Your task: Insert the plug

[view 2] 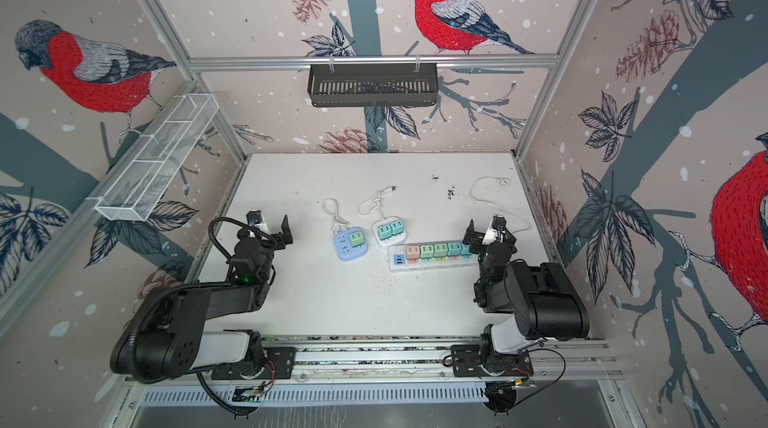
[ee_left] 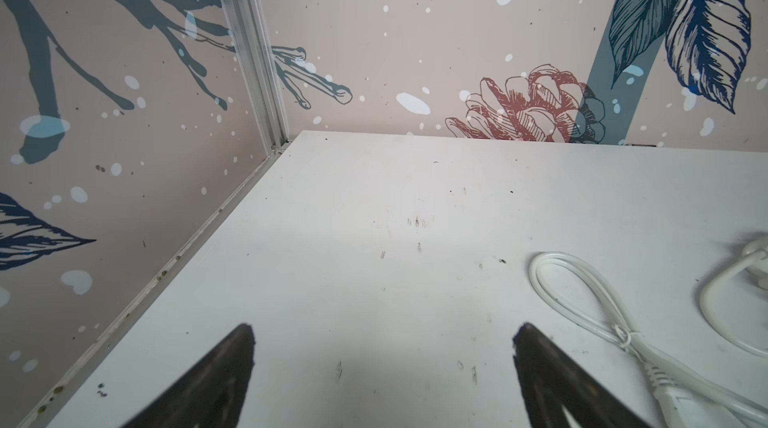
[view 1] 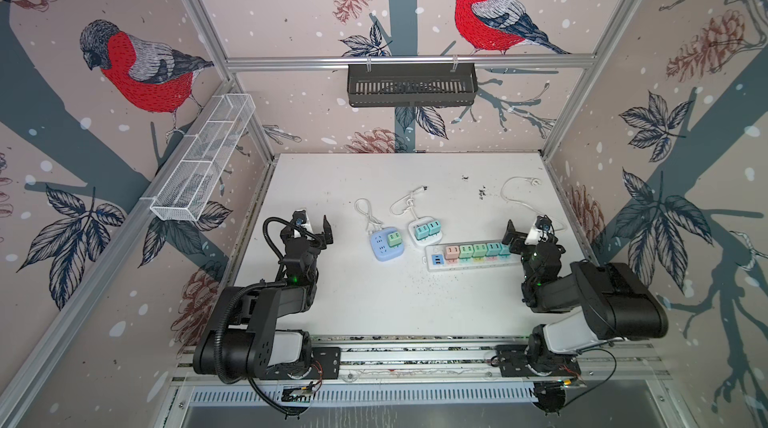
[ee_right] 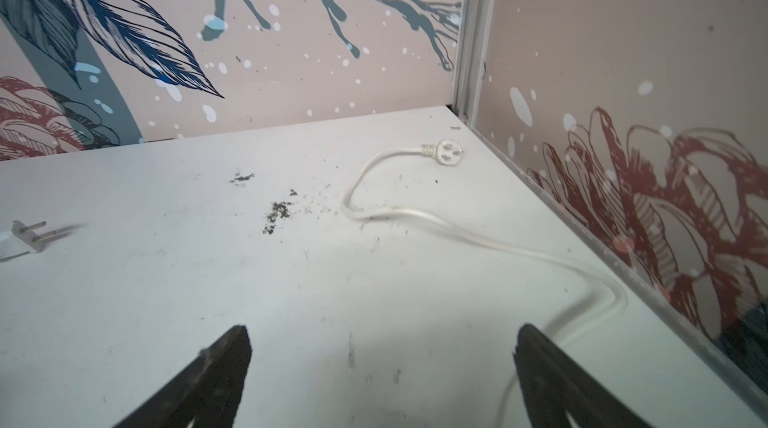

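Observation:
Both grippers hover open and empty over the white table [view 1: 374, 301]. My left gripper [view 1: 314, 225] [ee_left: 384, 338] is at the left, apart from the blue cube socket [view 1: 379, 251], which carries a green plug [view 1: 393, 237]. A white cube socket [view 1: 417, 241] holds two plugs, both teal. My right gripper [view 1: 524, 230] [ee_right: 382, 338] is at the right end of the white power strip [view 1: 430, 259], where several pastel plugs sit in a row. A three-pin plug [ee_right: 446, 152] on a white cord lies near the back right corner. A two-pin plug [ee_right: 25, 237] lies mid-table.
A looped white cable [ee_left: 582, 301] lies just right of my left gripper. Dark crumbs [ee_right: 278, 210] dot the table. A white wire basket [view 1: 203, 164] hangs on the left wall and a black basket [view 1: 411, 85] on the back rail. Patterned walls close three sides.

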Robot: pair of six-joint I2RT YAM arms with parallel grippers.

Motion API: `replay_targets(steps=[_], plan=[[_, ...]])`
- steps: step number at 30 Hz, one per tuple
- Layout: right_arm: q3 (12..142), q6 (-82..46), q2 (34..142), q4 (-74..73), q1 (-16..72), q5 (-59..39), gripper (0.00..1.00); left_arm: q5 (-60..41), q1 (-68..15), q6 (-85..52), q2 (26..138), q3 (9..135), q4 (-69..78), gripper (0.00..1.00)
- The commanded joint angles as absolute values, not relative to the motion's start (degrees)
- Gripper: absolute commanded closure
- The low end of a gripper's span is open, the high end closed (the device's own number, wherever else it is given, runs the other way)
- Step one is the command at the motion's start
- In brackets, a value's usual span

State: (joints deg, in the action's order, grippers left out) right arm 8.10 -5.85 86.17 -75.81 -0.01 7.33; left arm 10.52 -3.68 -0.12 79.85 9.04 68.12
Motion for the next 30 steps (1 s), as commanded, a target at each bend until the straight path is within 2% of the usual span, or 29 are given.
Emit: replay_targets(steps=[1, 2, 3, 6, 9, 12, 30], plan=[[12.21, -5.73, 86.67, -72.35, 0.17, 8.87, 0.0, 9.17, -2.64, -0.29, 87.67, 5.51, 87.82, 0.03], [11.45, -4.74, 87.34, -75.01, 1.13, 10.35, 0.0, 8.76, -2.3, 0.18, 91.25, 4.34, 95.39, 0.03], [10.45, -4.49, 88.06, -78.22, 1.66, 11.52, 0.0, 8.34, -2.3, 0.09, 90.43, 3.3, 95.32, 0.03], [11.59, -4.83, 87.31, -74.53, 1.71, 12.22, 0.0, 11.94, -2.11, -1.31, 89.5, 7.7, 85.73, 0.03], [10.98, -4.66, 88.12, -77.06, 1.81, 12.3, 0.0, 14.05, -1.84, -2.49, 88.34, 12.87, 74.32, 0.03], [10.99, -4.5, 88.07, -76.95, 1.93, 12.46, 0.0, 13.79, -1.86, -2.13, 89.37, 11.56, 78.75, 0.03], [11.38, -4.48, 88.33, -76.46, 2.02, 12.57, 0.0, 13.54, -2.02, -1.84, 89.17, 12.13, 77.21, 0.02]])
